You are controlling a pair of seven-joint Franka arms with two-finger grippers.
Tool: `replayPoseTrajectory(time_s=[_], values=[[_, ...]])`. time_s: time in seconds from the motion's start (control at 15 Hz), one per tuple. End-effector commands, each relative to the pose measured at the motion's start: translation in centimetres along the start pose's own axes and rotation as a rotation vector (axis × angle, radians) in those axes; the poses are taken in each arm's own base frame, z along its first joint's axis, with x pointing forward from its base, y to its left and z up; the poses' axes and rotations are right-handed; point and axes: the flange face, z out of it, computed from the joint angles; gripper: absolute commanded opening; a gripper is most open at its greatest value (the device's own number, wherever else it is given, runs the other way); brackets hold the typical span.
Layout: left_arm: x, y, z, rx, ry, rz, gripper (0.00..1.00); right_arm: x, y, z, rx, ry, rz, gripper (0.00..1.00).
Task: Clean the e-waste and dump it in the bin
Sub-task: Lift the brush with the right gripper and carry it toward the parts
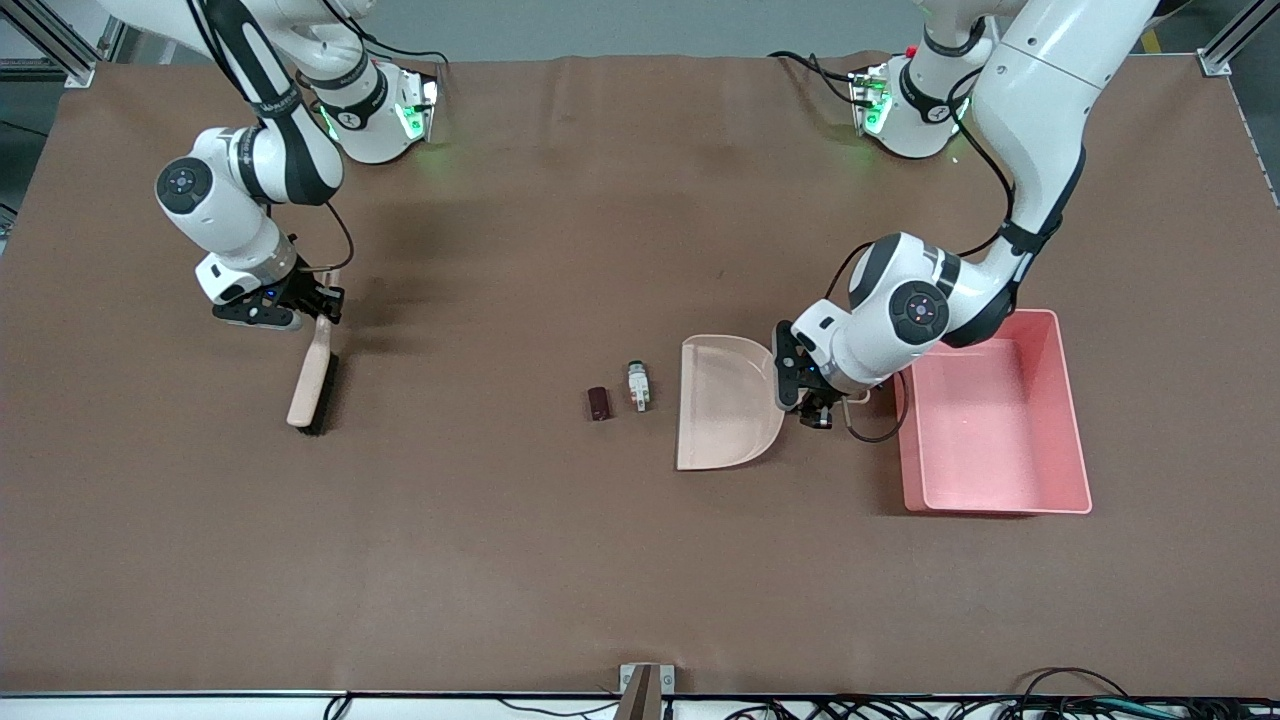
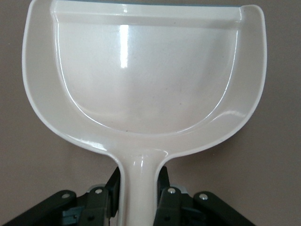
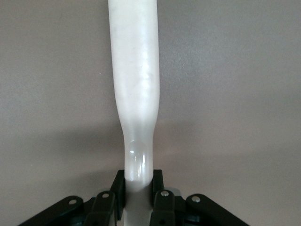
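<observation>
Two e-waste parts lie mid-table: a dark maroon block and a white-grey component beside it. The beige dustpan lies next to the component, its open edge facing both parts. My left gripper is shut on the dustpan's handle, between the pan and the pink bin. The left wrist view shows the empty dustpan and my left gripper clamped on its handle. My right gripper is shut on the handle of a brush, toward the right arm's end. The right wrist view shows my right gripper on the brush handle.
The brown table cover spreads wide between the brush and the e-waste. A small bracket and cables sit at the table edge nearest the front camera. The bin holds nothing.
</observation>
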Motion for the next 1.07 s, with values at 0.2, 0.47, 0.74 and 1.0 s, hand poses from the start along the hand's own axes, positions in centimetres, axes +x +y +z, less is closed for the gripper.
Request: replayPoseTrajectory(time_s=[0.2,0.47,0.74,1.0], values=[[0.3,-0.3,-1.0,0.030,-0.047,0.043,0.00,2.0,-9.6,-3.6,0.025,-0.013,0.061,0.00],[1.1,0.0,-1.7,0.011,-0.065,0.014,0.00,0.8,-21.5,-3.9,0.046,0.004,0.111,0.00],[1.1,0.1,-1.9,0.011,-0.094,-0.004,0.00,-0.2,-31.9,-3.2,0.071,0.017,0.188,0.00],[1.6,0.5,-1.7,0.015,-0.128,-0.026,0.00,-0.4,-36.9,-1.0,0.071,0.014,0.207,0.00]])
